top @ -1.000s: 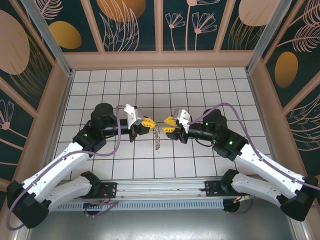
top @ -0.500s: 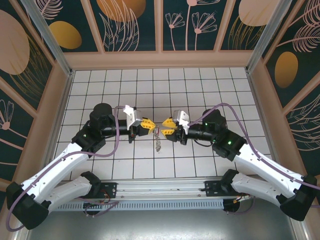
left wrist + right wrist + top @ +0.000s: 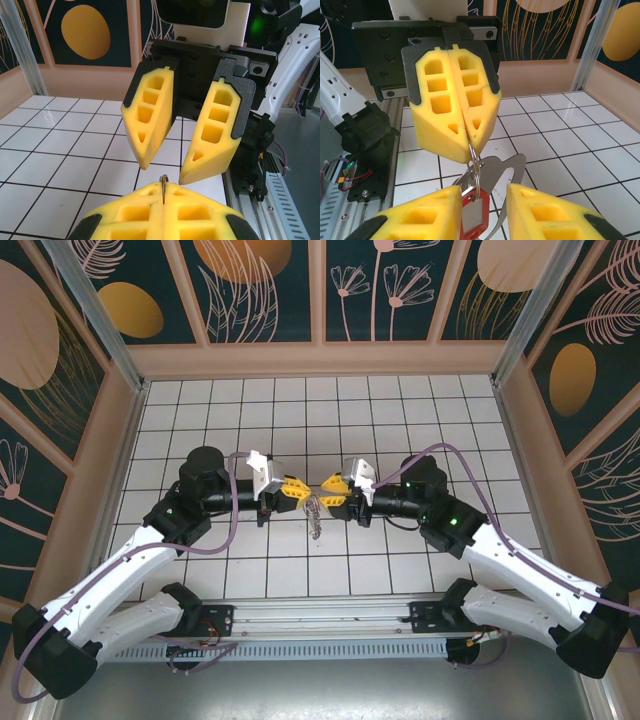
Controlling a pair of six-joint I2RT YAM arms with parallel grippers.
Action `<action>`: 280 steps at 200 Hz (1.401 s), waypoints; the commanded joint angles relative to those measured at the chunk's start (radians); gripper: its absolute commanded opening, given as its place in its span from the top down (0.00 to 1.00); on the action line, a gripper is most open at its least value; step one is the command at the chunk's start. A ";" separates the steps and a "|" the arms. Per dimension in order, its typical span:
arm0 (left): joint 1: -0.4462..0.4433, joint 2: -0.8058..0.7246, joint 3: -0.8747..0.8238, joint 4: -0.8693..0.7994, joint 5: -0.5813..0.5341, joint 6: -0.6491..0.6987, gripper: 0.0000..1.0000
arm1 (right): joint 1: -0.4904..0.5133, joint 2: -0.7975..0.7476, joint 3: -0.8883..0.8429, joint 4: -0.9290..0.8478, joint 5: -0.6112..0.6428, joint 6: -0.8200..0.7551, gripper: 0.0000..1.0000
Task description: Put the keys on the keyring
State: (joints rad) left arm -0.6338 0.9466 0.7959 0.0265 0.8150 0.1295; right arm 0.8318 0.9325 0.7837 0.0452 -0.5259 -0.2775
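Observation:
My left gripper is shut on the edge of a silver split ring, the keyring, above the table's middle. In the left wrist view only a sliver of the keyring pokes from between the left gripper pads. From the ring hang a red-headed key piece and a flat silver metal piece; from above they show as a dangling cluster. My right gripper faces the left one, open, its fingers on either side of the red piece. The right gripper tips stand just beyond the ring.
The white gridded table stretches behind and to both sides of the grippers. Beige walls fence it in. A metal rail with the arm bases runs along the near edge.
The right gripper has barely moved, and its fingers still flank the hanging pieces. The left gripper has kept its hold.

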 commanded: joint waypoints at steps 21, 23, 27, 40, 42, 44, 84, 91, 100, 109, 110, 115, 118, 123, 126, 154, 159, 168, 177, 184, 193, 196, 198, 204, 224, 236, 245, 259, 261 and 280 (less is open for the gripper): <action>0.006 -0.017 0.016 0.032 0.036 0.000 1.00 | -0.008 0.009 0.003 0.049 -0.020 0.006 0.71; 0.006 -0.017 0.016 0.032 0.036 0.000 1.00 | -0.008 0.009 0.003 0.049 -0.020 0.006 0.71; 0.005 -0.017 0.017 0.032 0.038 -0.002 1.00 | -0.008 0.011 0.005 0.048 -0.022 0.005 0.71; 0.006 -0.017 0.018 0.032 0.038 -0.002 1.00 | -0.009 0.018 0.006 0.051 -0.026 0.003 0.71; 0.005 -0.017 0.019 0.032 0.038 -0.002 1.00 | -0.010 0.020 0.007 0.051 -0.025 0.003 0.71; 0.005 -0.017 0.019 0.032 0.039 -0.003 1.00 | -0.010 0.021 0.007 0.051 -0.026 0.003 0.71; 0.006 -0.019 0.022 0.026 0.040 -0.002 1.00 | -0.010 0.044 0.013 0.048 -0.040 -0.003 0.75; 0.006 -0.018 0.022 0.024 0.038 -0.001 1.00 | -0.010 0.044 0.014 0.047 -0.040 -0.004 0.78; 0.006 -0.018 0.023 0.023 0.036 0.001 1.00 | -0.010 0.044 0.014 0.045 -0.040 -0.005 0.83; 0.006 -0.019 0.023 0.023 0.035 0.002 1.00 | -0.010 0.044 0.015 0.044 -0.042 -0.007 0.88; 0.005 -0.019 0.023 0.023 0.035 0.001 1.00 | -0.010 0.043 0.015 0.045 -0.042 -0.007 0.88; 0.006 -0.017 0.023 0.022 0.035 0.003 1.00 | -0.011 0.044 0.015 0.042 -0.042 -0.009 0.91; 0.006 -0.018 0.023 0.023 0.035 0.003 1.00 | -0.011 0.043 0.015 0.043 -0.043 -0.010 0.93; 0.005 -0.018 0.023 0.023 0.037 0.003 1.00 | -0.011 0.045 0.016 0.041 -0.045 -0.011 0.95; 0.006 -0.018 0.023 0.023 0.037 0.003 1.00 | -0.011 0.046 0.017 0.041 -0.045 -0.011 0.96; 0.006 -0.014 0.028 0.029 0.042 0.002 1.00 | -0.015 0.056 0.020 0.037 -0.052 -0.012 1.00; 0.005 -0.014 0.029 0.029 0.044 0.002 1.00 | -0.014 0.059 0.022 0.036 -0.053 -0.012 1.00; 0.005 -0.012 0.031 0.029 0.047 0.001 1.00 | -0.016 0.067 0.027 0.034 -0.050 -0.012 1.00; 0.006 -0.012 0.032 0.029 0.049 0.002 1.00 | -0.016 0.076 0.032 0.030 -0.046 -0.013 1.00; 0.005 -0.012 0.032 0.027 0.051 0.001 1.00 | -0.016 0.084 0.038 0.026 -0.046 -0.014 1.00; 0.006 -0.013 0.032 0.027 0.052 0.002 1.00 | -0.017 0.094 0.044 0.023 -0.050 -0.016 1.00; 0.006 -0.014 0.031 0.026 0.052 0.001 1.00 | -0.017 0.097 0.046 0.026 -0.052 -0.017 1.00; 0.006 -0.014 0.031 0.026 0.054 0.001 1.00 | -0.017 0.100 0.047 0.027 -0.053 -0.017 1.00; 0.005 -0.013 0.030 0.026 0.054 0.001 1.00 | -0.017 0.103 0.048 0.029 -0.060 -0.016 1.00; 0.006 -0.018 0.024 0.032 0.055 -0.003 1.00 | -0.017 0.121 0.057 0.041 -0.070 -0.015 1.00; 0.006 -0.022 0.022 0.032 0.055 -0.003 1.00 | -0.017 0.130 0.062 0.046 -0.075 -0.016 1.00; 0.005 -0.025 0.019 0.033 0.055 -0.005 1.00 | -0.017 0.136 0.064 0.049 -0.078 -0.016 1.00; 0.006 -0.026 0.019 0.035 0.059 -0.006 1.00 | -0.017 0.145 0.069 0.051 -0.085 -0.017 1.00; 0.006 -0.026 0.019 0.035 0.059 -0.005 1.00 | -0.016 0.147 0.070 0.051 -0.086 -0.017 1.00; 0.006 -0.024 0.019 0.042 0.066 -0.008 1.00 | -0.017 0.158 0.074 0.062 -0.097 -0.011 1.00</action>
State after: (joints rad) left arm -0.6266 0.9443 0.7963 0.0257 0.8295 0.1291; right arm 0.8242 1.0702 0.8185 0.0620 -0.6079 -0.2821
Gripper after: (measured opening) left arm 0.063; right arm 0.046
